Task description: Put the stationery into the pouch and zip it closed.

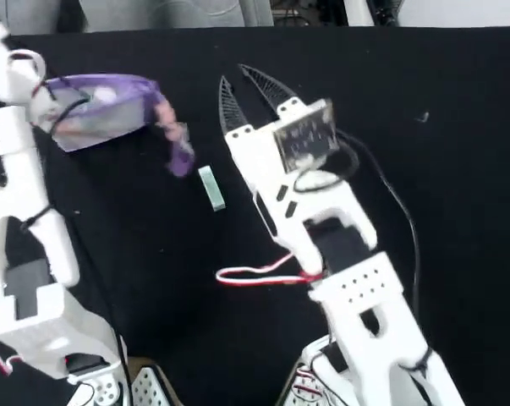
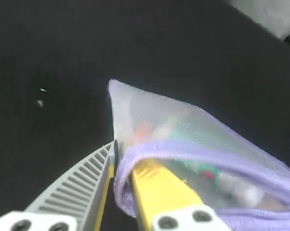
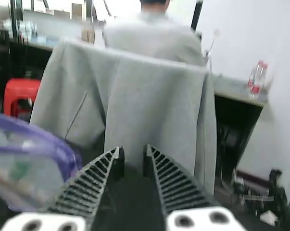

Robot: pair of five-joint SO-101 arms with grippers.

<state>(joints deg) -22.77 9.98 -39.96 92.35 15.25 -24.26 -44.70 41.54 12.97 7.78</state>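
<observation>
The left end effector [image 2: 123, 161] is clenched on the open rim of the purple mesh pouch [image 2: 197, 139], yellow finger inside and grey finger outside, at the far left of the black surface [image 1: 457, 169]. The right end effector [image 1: 233, 76] hangs near the pouch, slightly parted and empty. A pale green piece [image 1: 211, 188] lies on the surface between the arms.

A black-covered table [image 1: 457, 101] carries one small pale-green block [image 1: 211, 188], lying flat near its middle.

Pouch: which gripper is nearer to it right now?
Left. The left gripper is clamped on the pouch at its edge. The right gripper hangs slightly parted beside the pouch, apart from it.
</observation>
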